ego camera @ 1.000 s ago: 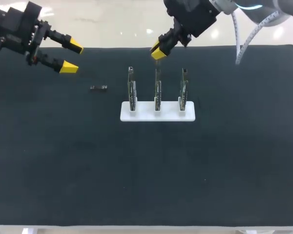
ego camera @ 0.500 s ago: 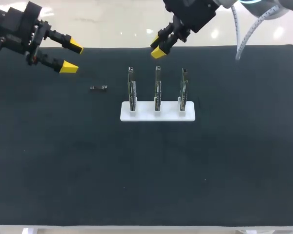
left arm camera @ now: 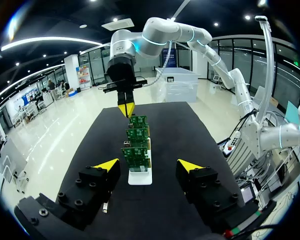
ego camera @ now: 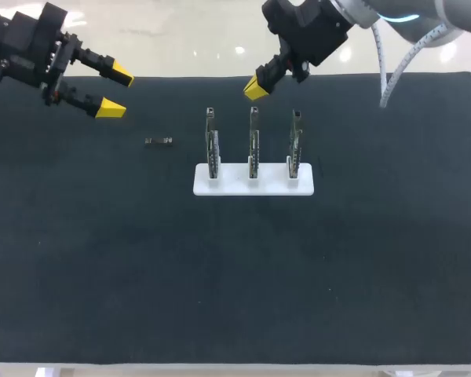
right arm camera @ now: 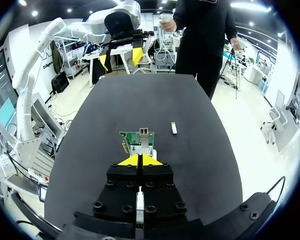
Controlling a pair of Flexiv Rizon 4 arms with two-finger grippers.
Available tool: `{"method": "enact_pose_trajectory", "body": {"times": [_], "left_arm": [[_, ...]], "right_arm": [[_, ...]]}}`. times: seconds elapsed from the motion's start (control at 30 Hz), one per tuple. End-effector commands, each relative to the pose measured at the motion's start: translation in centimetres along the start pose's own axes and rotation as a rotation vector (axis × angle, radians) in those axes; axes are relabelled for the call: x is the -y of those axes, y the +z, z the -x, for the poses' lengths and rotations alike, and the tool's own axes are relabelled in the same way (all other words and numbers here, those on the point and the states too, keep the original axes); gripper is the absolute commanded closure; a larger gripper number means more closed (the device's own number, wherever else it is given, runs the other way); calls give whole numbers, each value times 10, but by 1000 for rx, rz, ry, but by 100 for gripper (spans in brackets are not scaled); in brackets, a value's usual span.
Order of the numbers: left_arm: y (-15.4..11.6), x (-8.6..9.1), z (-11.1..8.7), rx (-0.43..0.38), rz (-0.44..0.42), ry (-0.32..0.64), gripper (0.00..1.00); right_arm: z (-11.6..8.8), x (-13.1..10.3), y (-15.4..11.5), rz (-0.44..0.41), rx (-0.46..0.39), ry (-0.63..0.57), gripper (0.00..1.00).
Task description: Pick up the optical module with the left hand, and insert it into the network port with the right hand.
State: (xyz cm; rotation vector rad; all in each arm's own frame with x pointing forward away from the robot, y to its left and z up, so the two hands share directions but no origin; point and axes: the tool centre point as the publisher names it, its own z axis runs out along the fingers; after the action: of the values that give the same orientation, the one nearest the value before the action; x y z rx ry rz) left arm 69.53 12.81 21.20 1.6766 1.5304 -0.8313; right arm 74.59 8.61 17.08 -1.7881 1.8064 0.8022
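The optical module (ego camera: 158, 141), a small dark bar, lies flat on the black mat left of the board stand; the right wrist view shows the module (right arm camera: 174, 128) ahead and to one side of the fingers. My left gripper (ego camera: 116, 93) hovers open and empty over the table's far left corner, behind the module. In its own view the left gripper (left arm camera: 148, 165) frames the row of boards (left arm camera: 137, 150) from a distance. My right gripper (ego camera: 256, 88) hangs shut and empty behind the middle board (ego camera: 253, 141). Its yellow tips meet at the right gripper (right arm camera: 140, 160) just short of the nearest board's port (right arm camera: 144, 132).
A white base (ego camera: 253, 187) near mid-table holds three upright green circuit boards in a row, each with a metal port at its top. The black mat (ego camera: 235, 275) covers the whole table.
The right gripper's fingers parted briefly and have closed again, with its tip shifting only slightly behind the boards. The left arm and the module have not moved.
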Motion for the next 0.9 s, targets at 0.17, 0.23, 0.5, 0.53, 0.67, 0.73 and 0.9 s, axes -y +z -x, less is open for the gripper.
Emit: {"method": "enact_pose_trajectory", "body": {"times": [0.17,0.23,0.5,0.53,0.67,0.73,0.9], "left_arm": [[0,0,0,-3,1,-1,0],[0,0,0,-3,1,-1,0],[0,0,0,-3,1,-1,0],[0,0,0,-3,1,-1,0],[0,0,0,-3,1,-1,0],[0,0,0,-3,1,-1,0],[0,0,0,-3,1,-1,0]], "right_arm": [[-6,-1,4,9,2,-7,100],[-7,-1,4,10,0,-10,100],[-13,-2,7,4,4,-17,100],[-13,-2,8,3,6,-17,100],[-15,-2,9,3,9,-16,100],[-15,-2,10,4,10,-15,100],[-17,-3,12,2,10,-11,100]]}}
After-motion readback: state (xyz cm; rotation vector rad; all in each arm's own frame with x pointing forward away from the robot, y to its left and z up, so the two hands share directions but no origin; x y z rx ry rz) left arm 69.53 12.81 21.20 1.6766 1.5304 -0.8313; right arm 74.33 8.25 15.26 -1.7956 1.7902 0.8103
